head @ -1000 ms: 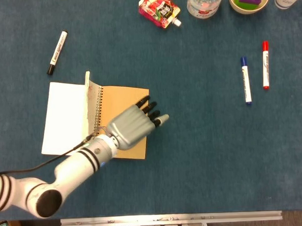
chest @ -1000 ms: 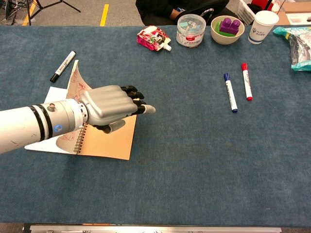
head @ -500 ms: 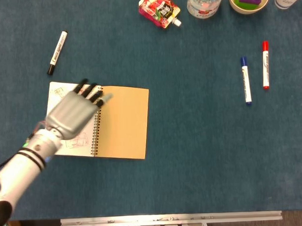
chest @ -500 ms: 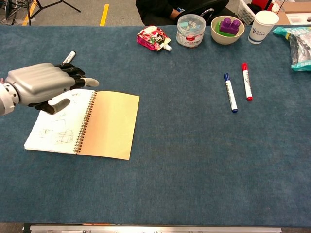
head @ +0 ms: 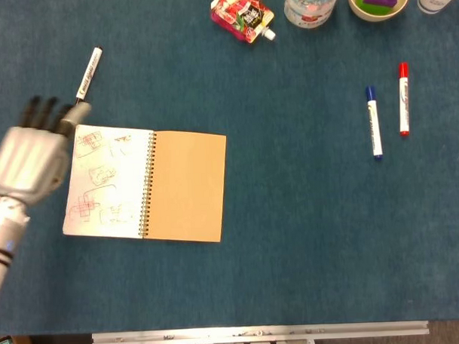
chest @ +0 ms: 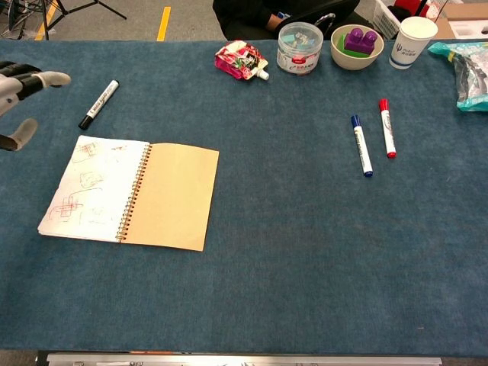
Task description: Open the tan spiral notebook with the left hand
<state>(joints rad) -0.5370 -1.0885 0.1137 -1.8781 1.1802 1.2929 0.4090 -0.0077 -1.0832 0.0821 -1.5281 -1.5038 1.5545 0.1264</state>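
The tan spiral notebook (head: 186, 186) (chest: 174, 197) lies open and flat on the blue table. Its left side is a white page with red sketches (head: 107, 183) (chest: 91, 189); its right side is plain tan. My left hand (head: 31, 152) (chest: 21, 91) hovers just left of the notebook's white page, fingers apart and pointing away from me, holding nothing and touching nothing. In the chest view only its fingertips show at the left edge. My right hand appears in neither view.
A black marker (head: 88, 77) (chest: 99, 103) lies just beyond the left hand. A blue marker (head: 373, 122) and a red marker (head: 403, 99) lie at the right. A snack pouch (head: 242, 14), a clear tub (chest: 298, 47), a bowl (chest: 355, 46) and a cup (chest: 412, 41) line the far edge.
The left hand swept from over the tan side leftward, off the notebook. The page that stood upright a second ago now lies flat, showing red sketches.
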